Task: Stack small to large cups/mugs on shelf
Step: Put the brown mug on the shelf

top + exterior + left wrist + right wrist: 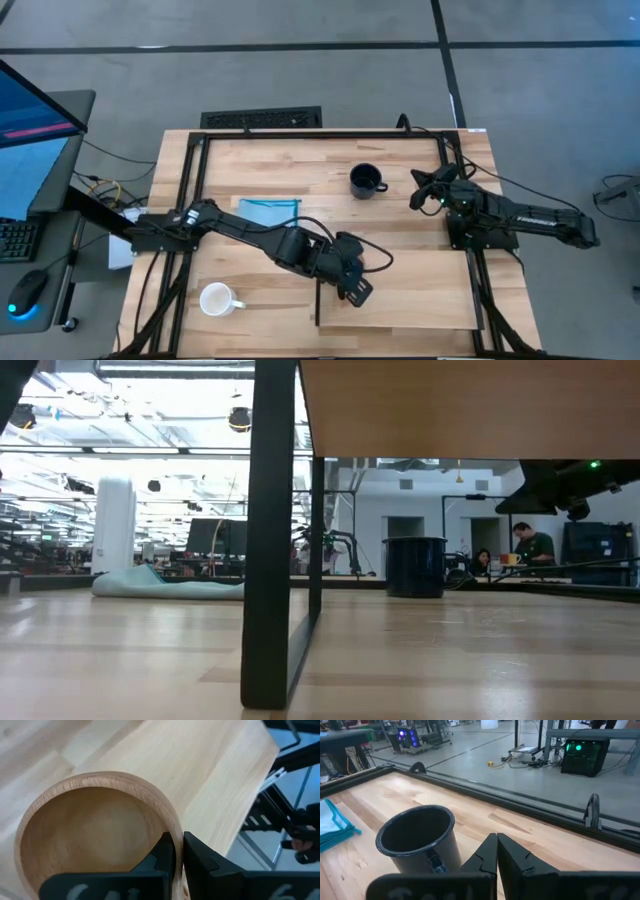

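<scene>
My left pincer (179, 852) is clamped on the rim of the tan wooden cup (95, 835), over the pale flat wooden shelf (420, 300). I should lower it level and release only once it sits flat. My right pincer (496, 851) waits shut and empty beside the glossy black mug (420, 839).

Tabletop (400, 230): planked wood, warm tone, visible grain, faint sheen. Shelf (420, 300): paler, smoother light-wood board with dark edge strip. Tan cup (95, 835): turned wood, matt, fine grain on rim and inside. Black mug (420, 840): glossy, smooth, rim catching highlights. White mug (216, 299): smooth, looks glazed. Blue cloth (268, 211): soft fabric, matt, stitched hem. Gripper fingers (200, 865): dark matt plastic.
</scene>
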Robot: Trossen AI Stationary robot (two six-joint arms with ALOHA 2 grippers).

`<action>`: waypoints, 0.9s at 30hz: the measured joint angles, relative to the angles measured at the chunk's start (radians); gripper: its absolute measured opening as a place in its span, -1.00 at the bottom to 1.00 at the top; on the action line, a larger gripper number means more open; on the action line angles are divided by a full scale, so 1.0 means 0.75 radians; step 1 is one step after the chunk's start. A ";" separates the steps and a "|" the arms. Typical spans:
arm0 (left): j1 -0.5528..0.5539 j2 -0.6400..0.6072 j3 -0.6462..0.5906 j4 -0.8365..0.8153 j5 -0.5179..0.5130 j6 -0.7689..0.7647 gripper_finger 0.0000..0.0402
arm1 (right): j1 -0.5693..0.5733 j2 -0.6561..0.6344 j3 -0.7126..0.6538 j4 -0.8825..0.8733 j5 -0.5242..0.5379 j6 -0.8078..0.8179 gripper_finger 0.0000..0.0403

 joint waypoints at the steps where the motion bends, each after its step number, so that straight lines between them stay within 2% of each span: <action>1: 0.000 -0.003 -0.009 0.002 -0.004 -0.005 -0.96 | 0.000 0.001 0.000 -0.001 -0.001 0.000 -0.84; 18: -0.011 0.002 0.000 0.052 0.065 -0.027 -0.95 | 0.001 0.001 0.000 -0.001 0.000 0.000 -0.84; 23: -0.011 0.002 0.000 0.049 0.052 -0.026 -0.84 | 0.001 0.001 0.000 -0.001 0.000 -0.001 -0.84; 27: -0.011 0.002 0.000 0.048 0.068 -0.020 -0.83 | 0.001 0.001 0.000 -0.001 0.000 -0.001 -0.84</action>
